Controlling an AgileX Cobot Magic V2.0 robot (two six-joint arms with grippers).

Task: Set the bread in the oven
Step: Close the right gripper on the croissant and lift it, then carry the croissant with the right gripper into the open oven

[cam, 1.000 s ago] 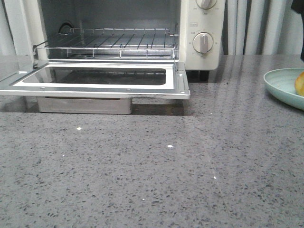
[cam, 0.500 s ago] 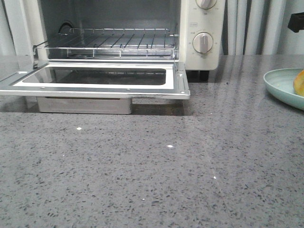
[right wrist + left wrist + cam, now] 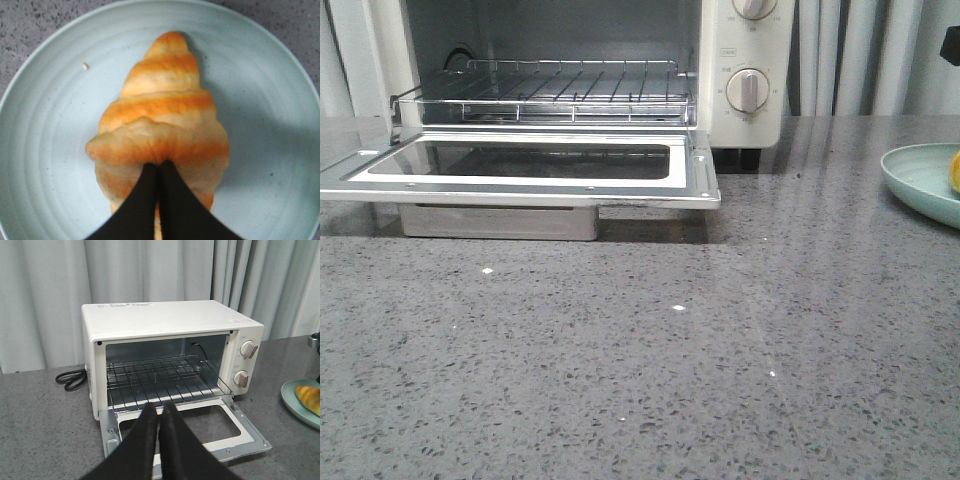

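Striped golden bread point(image 3: 160, 135) flat on plate point(image 3: 45, 150); cream oven point(image 3: 165, 347) door-down, well apart.

grey speckled counter point(image 3: 650, 380), oven point(image 3: 165, 340) standing on it, pale green plate point(image 3: 920, 180) at right

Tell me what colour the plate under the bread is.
Pale mint green plate; the right wrist view shows it best, with the bread lying on it.

A grey speckled stone desk point(image 3: 650, 380) fills the foreground, catching small bright glints of light. Pale grey pleated curtains point(image 3: 150, 270) hang along its far edge. A black cable point(image 3: 71, 379) lies coiled on it by the curtains.
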